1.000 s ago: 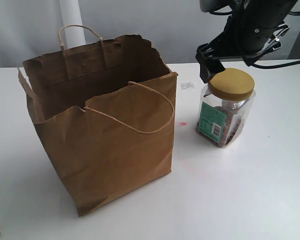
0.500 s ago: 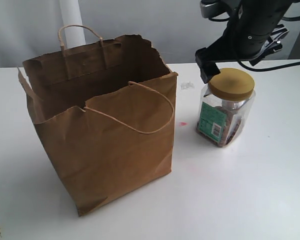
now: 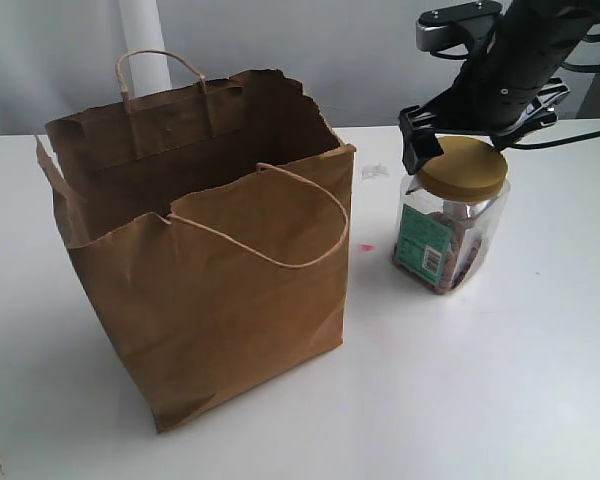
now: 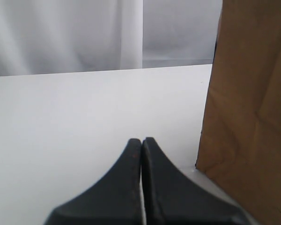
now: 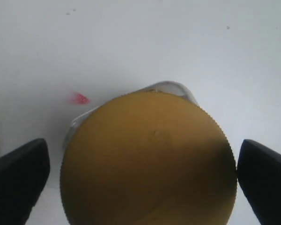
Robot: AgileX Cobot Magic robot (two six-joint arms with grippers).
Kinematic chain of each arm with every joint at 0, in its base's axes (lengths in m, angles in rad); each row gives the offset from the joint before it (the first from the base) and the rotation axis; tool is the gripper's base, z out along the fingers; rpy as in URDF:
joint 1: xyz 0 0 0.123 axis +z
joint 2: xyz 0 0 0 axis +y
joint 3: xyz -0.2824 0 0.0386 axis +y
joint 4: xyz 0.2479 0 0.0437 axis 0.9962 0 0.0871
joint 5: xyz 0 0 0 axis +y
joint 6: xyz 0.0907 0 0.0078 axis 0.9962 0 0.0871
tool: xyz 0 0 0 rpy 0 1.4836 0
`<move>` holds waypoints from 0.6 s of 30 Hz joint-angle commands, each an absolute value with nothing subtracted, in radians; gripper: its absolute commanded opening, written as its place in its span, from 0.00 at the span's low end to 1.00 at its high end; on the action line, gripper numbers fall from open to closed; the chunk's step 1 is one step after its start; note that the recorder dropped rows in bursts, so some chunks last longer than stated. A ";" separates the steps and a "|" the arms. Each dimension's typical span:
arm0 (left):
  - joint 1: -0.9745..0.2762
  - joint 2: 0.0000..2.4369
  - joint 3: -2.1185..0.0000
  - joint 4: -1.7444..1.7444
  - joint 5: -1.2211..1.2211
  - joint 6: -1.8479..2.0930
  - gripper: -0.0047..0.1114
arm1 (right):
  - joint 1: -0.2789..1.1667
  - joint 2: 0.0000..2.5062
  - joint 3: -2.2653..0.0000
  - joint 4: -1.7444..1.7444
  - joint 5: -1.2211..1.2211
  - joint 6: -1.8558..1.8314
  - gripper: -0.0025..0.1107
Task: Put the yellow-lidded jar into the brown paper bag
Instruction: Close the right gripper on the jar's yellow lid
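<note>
The yellow-lidded jar (image 3: 450,225) is stood upright on the white bench (image 3: 500,380) at centre right of the exterior view, near the brown paper bag (image 3: 220,270) but not touching it. The right gripper (image 5: 143,180) is hung directly over the yellow lid (image 3: 463,167). Its fingers (image 5: 18,180) are spread wide, 1 on each side of the lid, and nothing is gripped; this is judged a lineup for a top grasp. The bag is stood open-mouthed at centre left, so a drop-in from above is allowed. The left gripper (image 4: 141,152) is held low by the bag's wall, fingers pressed together, empty. The bench is plain, with 1 small red mark (image 3: 365,247) seen between bag and jar. A pale grey backdrop (image 3: 360,50) is seen behind.
</note>
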State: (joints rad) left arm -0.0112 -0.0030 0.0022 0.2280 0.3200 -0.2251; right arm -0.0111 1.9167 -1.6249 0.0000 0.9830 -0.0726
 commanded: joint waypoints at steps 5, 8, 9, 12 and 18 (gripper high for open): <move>-0.016 0.000 0.000 0.224 0.311 -0.229 0.05 | -0.013 1.961 -1.631 0.000 0.971 -0.083 0.95; -0.016 0.000 0.000 0.224 0.311 -0.229 0.05 | -0.013 1.962 -1.631 0.000 0.972 -0.083 0.95; -0.016 0.000 0.000 0.224 0.311 -0.229 0.05 | -0.013 1.960 -1.631 0.000 0.976 -0.083 0.95; -0.016 0.000 0.000 0.224 0.311 -0.229 0.05 | -0.013 1.960 -1.631 0.000 0.989 -0.083 0.95; -0.016 0.000 0.000 0.224 0.311 -0.229 0.05 | -0.013 1.960 -1.631 0.000 1.024 -0.083 0.86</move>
State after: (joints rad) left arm -0.0112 -0.0030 0.0022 0.2280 0.3200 -0.2251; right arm -0.0111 1.9634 -1.6249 0.0000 0.9893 -0.0763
